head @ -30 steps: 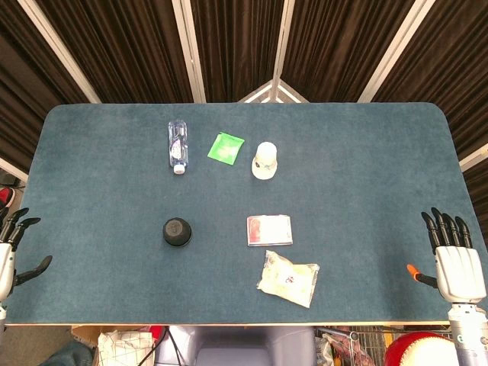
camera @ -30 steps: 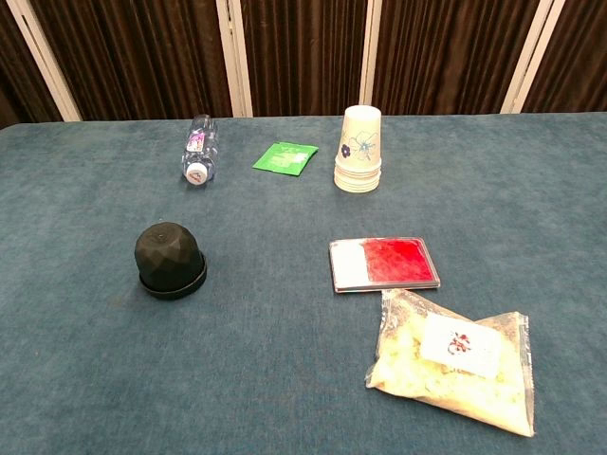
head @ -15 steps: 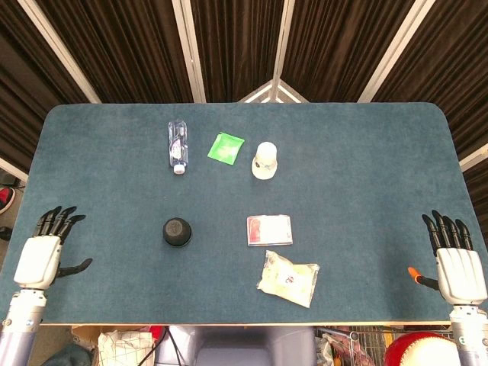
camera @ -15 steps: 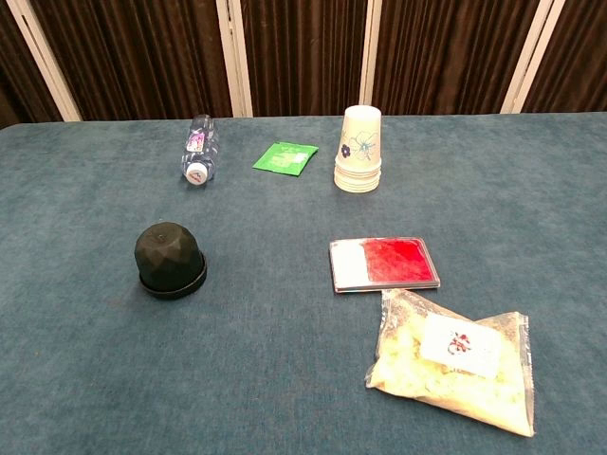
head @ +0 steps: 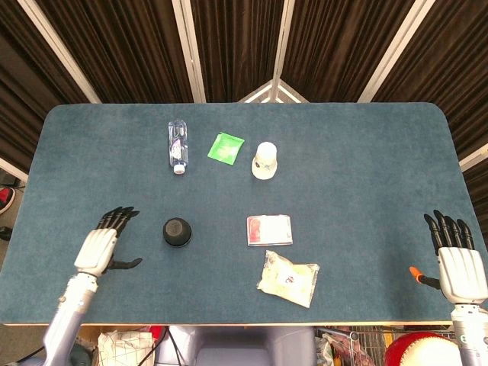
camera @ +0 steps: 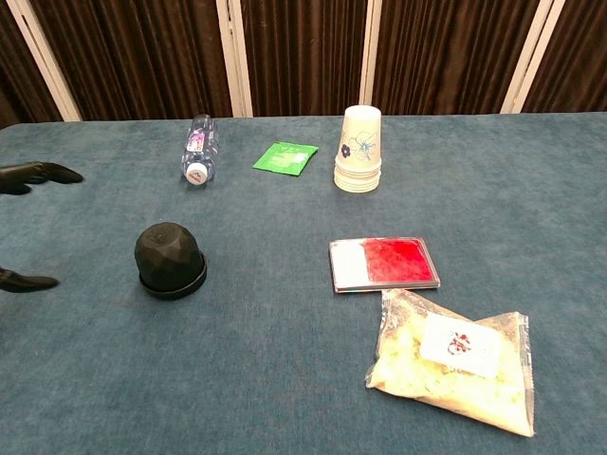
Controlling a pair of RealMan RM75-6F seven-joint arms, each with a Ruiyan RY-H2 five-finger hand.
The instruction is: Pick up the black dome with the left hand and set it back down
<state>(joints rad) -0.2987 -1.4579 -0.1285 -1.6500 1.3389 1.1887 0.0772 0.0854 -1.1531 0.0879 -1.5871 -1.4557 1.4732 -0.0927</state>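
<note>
The black dome (head: 177,231) stands on the blue table, left of centre; the chest view shows its faceted top (camera: 170,258). My left hand (head: 101,245) hovers to the dome's left with fingers spread and thumb out, a clear gap between it and the dome. In the chest view only its dark fingertips (camera: 38,173) show at the left edge. My right hand (head: 459,263) stays at the table's near right corner, fingers straight and apart, holding nothing.
A water bottle (head: 178,146) lies at the back left, with a green packet (head: 226,147) and a stack of paper cups (head: 264,161) beside it. A red and white card (head: 269,230) and a clear bag of white bits (head: 288,278) lie right of the dome.
My left hand has moved in from the table's left edge towards the dome and now shows in the chest view. The right hand has barely moved.
</note>
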